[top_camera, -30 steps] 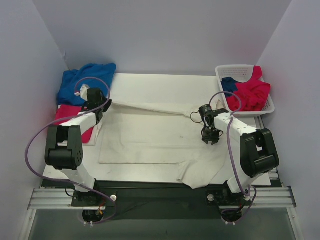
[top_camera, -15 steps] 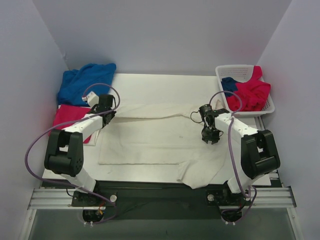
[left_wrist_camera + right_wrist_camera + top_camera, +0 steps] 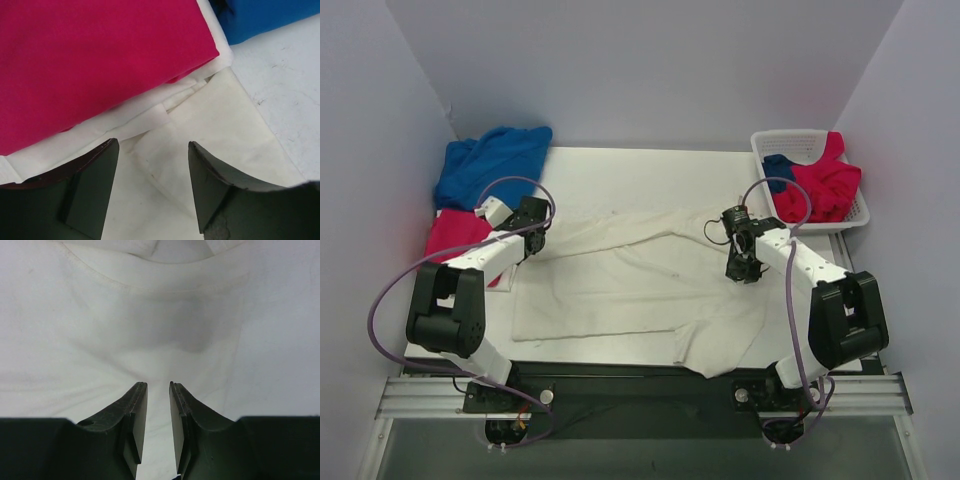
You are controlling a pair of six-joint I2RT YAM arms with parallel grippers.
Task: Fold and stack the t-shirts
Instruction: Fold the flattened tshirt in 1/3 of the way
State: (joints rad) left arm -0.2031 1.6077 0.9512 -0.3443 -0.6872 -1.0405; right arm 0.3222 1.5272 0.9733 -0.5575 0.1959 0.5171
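Note:
A large cream-white t-shirt (image 3: 620, 280) lies spread over the middle of the table, its far edge folded toward the near side. My left gripper (image 3: 532, 222) stands open over its far left corner (image 3: 215, 115), with nothing between the fingers (image 3: 92, 180). Beside that corner lies a folded crimson-pink t-shirt (image 3: 455, 232) (image 3: 90, 65), and behind it a crumpled royal blue t-shirt (image 3: 490, 165) (image 3: 260, 17). My right gripper (image 3: 740, 272) (image 3: 158, 385) hovers over the shirt's right part (image 3: 150, 305), its jaws a narrow gap apart with nothing in them.
A white lattice basket (image 3: 790, 138) at the far right holds another pink shirt (image 3: 820, 185) and a blue one (image 3: 778, 168). Grey walls close in on three sides. Bare white table (image 3: 650, 170) shows behind the cream shirt. The shirt's near right part hangs over the table's front edge (image 3: 720, 360).
My left gripper has carried the shirt's far left edge toward the middle, then opened and let it go. The cloth has gone slack. My right gripper has barely moved.

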